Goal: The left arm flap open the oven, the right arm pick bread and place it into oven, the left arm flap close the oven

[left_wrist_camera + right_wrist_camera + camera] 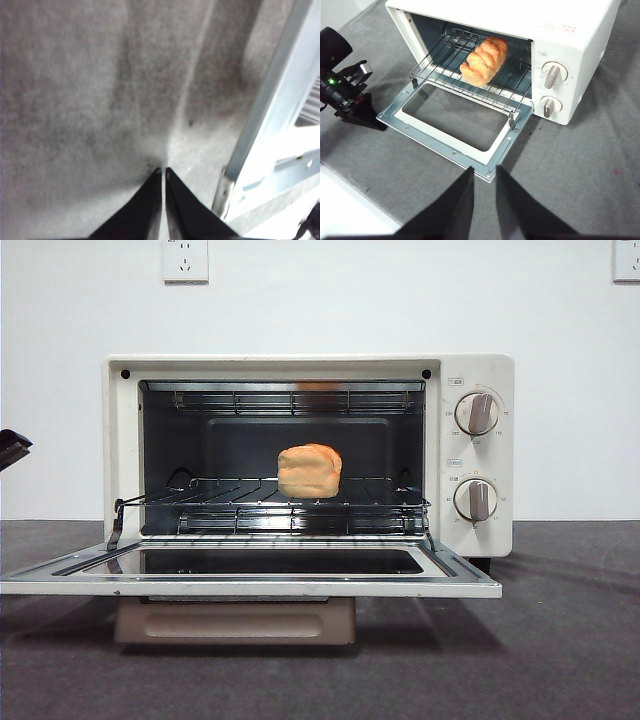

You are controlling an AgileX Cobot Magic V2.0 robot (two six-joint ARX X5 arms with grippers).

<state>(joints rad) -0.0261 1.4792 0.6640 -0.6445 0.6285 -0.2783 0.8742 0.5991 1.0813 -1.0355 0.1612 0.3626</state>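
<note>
The cream-white oven (300, 366) stands open, its glass door (250, 586) folded down flat with the beige handle (235, 621) below it. The golden bread (309, 471) sits on the wire rack (270, 508) inside; the right wrist view shows it there too (484, 61). My left gripper (163, 171) is shut and empty, low over the grey table just beside the door's left edge (280, 100). It shows as a black tip at the left edge of the front view (10, 449) and in the right wrist view (362, 112). My right gripper (484, 169) is empty, jaws slightly apart, raised in front of the oven.
Two beige knobs (477, 413) sit on the oven's right panel. The grey table (560, 640) stretches in front and to the right. A white wall with sockets (185, 258) stands behind. The table's white front edge (350, 210) is near my right gripper.
</note>
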